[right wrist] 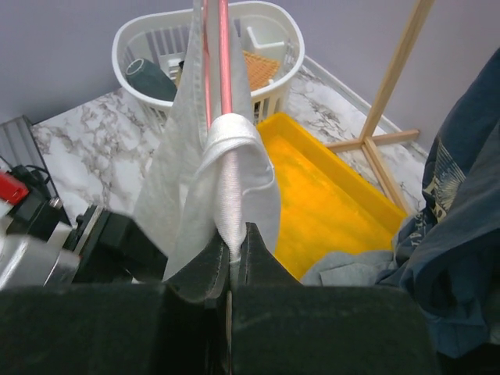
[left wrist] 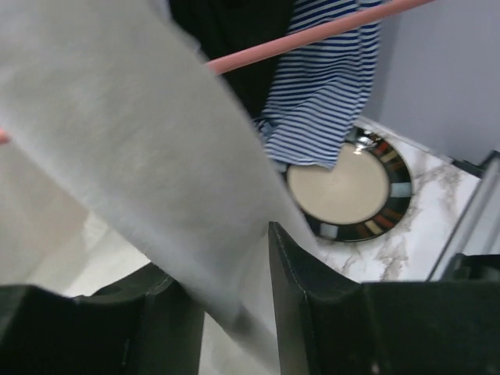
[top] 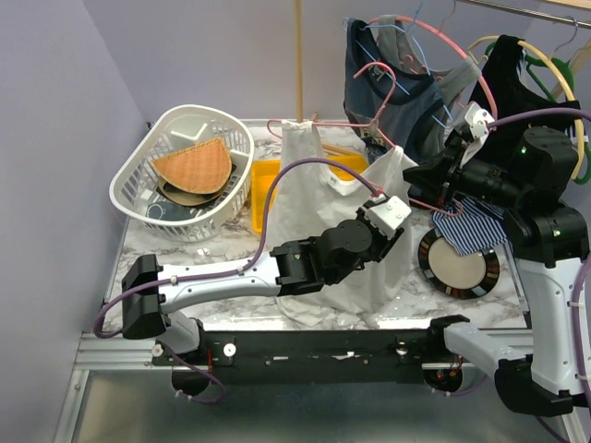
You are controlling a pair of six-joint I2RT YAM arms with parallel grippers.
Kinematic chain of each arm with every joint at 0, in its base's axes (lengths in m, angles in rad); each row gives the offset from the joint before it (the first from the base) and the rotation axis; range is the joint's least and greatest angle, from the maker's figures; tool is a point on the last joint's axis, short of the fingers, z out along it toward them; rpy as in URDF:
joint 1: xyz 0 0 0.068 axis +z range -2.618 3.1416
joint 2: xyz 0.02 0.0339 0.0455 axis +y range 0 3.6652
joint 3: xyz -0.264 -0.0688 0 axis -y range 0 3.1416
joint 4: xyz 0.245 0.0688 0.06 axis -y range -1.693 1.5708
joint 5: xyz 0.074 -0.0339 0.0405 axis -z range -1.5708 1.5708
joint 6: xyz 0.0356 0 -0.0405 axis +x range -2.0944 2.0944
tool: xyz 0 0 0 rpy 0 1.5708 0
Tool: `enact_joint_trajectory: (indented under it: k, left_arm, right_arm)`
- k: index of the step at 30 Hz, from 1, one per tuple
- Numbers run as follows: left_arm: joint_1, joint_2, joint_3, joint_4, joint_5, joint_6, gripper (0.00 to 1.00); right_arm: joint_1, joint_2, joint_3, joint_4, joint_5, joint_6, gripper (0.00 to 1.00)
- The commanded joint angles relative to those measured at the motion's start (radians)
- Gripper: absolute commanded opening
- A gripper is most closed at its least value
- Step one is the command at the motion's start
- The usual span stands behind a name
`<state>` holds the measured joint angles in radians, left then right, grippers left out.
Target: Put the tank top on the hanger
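The off-white tank top [top: 300,161] hangs from the slim pink wire hanger [top: 342,122], held up over the table's middle. My right gripper [top: 427,185] is shut on the hanger's right end, with a shoulder strap pinched in too. In the right wrist view the strap [right wrist: 226,156] and the pink wire [right wrist: 225,55] run straight out of the closed jaws of the right gripper [right wrist: 232,246]. My left gripper [top: 397,242] is at the top's lower right side. Its fingers stand apart with loose fabric [left wrist: 117,141] passing between them, the gripper [left wrist: 226,305] open. The hanger wire also shows in that view [left wrist: 312,35].
A white basket [top: 185,171] with dishes stands at the back left. A yellow tray [top: 266,185] sits behind the top. A round plate [top: 459,263] and striped cloth [top: 471,226] lie under the right arm. A blue-grey shirt [top: 369,74] and a black top [top: 512,74] hang behind.
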<state>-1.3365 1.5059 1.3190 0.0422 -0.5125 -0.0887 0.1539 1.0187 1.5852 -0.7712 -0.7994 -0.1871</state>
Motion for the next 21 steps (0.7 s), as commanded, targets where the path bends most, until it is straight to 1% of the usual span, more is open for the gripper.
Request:
enact_joint_trajectory:
  k: [1, 2, 3, 4, 5, 6, 7, 8, 9, 10, 11, 12, 13, 14, 16, 17, 18, 20, 21]
  left_arm:
    - [-0.004, 0.046, 0.108, 0.076, 0.28, 0.055, 0.43]
    - [-0.003, 0.036, 0.112, 0.062, 0.299, 0.073, 0.46]
    - [-0.004, 0.022, 0.105, 0.059, 0.286, 0.084, 0.64]
    - [-0.003, -0.001, 0.089, 0.062, 0.255, 0.125, 0.75]
    - [-0.001, -0.057, 0.041, 0.08, 0.206, 0.165, 0.88]
    - [0.009, -0.093, 0.01, 0.093, 0.169, 0.188, 0.99]
    - [0.023, -0.131, -0.018, 0.097, 0.116, 0.194, 0.99]
    - [0.043, -0.21, -0.079, 0.108, 0.1, 0.195, 0.99]
    - [0.065, -0.252, -0.107, 0.105, 0.097, 0.175, 0.99]
    - [0.124, -0.291, -0.134, 0.094, 0.11, 0.156, 0.99]
    - [0.157, -0.367, -0.186, 0.061, 0.13, 0.138, 0.99]
    - [0.195, -0.403, -0.216, 0.042, 0.15, 0.1, 0.99]
    - [0.229, -0.435, -0.246, 0.026, 0.158, 0.093, 0.99]
    - [0.287, -0.493, -0.309, -0.008, 0.17, 0.063, 0.99]
    - [0.324, -0.533, -0.369, -0.04, 0.175, 0.035, 0.99]
    - [0.348, -0.556, -0.423, -0.073, 0.186, 0.026, 0.99]
    - [0.353, -0.559, -0.449, -0.08, 0.193, 0.011, 0.99]
    - [0.353, -0.546, -0.527, -0.05, 0.235, -0.032, 0.99]
    - [0.353, -0.53, -0.553, -0.018, 0.29, -0.052, 0.99]
  right_arm:
    - [-0.025, -0.003, 0.01, 0.107, 0.074, 0.054, 0.01]
    - [-0.03, 0.0, 0.016, 0.118, 0.112, 0.066, 0.01]
    - [-0.037, 0.006, 0.025, 0.137, 0.136, 0.072, 0.0]
    - [-0.04, 0.012, 0.039, 0.145, 0.163, 0.08, 0.0]
    - [-0.046, 0.02, 0.07, 0.153, 0.202, 0.084, 0.0]
    - [-0.054, 0.026, 0.084, 0.167, 0.221, 0.086, 0.0]
    - [-0.059, 0.04, 0.099, 0.171, 0.236, 0.086, 0.0]
    - [-0.062, 0.046, 0.132, 0.176, 0.259, 0.087, 0.0]
    - [-0.071, 0.052, 0.147, 0.182, 0.265, 0.087, 0.0]
    - [-0.074, 0.064, 0.163, 0.185, 0.27, 0.087, 0.0]
    - [-0.079, 0.067, 0.177, 0.187, 0.275, 0.087, 0.0]
    - [-0.089, 0.072, 0.203, 0.191, 0.278, 0.09, 0.0]
    - [-0.091, 0.076, 0.213, 0.196, 0.282, 0.089, 0.0]
    - [-0.096, 0.084, 0.223, 0.196, 0.293, 0.089, 0.0]
    - [-0.111, 0.09, 0.255, 0.197, 0.302, 0.089, 0.0]
    - [-0.116, 0.098, 0.269, 0.197, 0.315, 0.089, 0.0]
    - [-0.128, 0.101, 0.28, 0.2, 0.316, 0.092, 0.01]
    - [-0.14, 0.113, 0.321, 0.202, 0.312, 0.103, 0.0]
    - [-0.149, 0.124, 0.334, 0.202, 0.309, 0.109, 0.01]
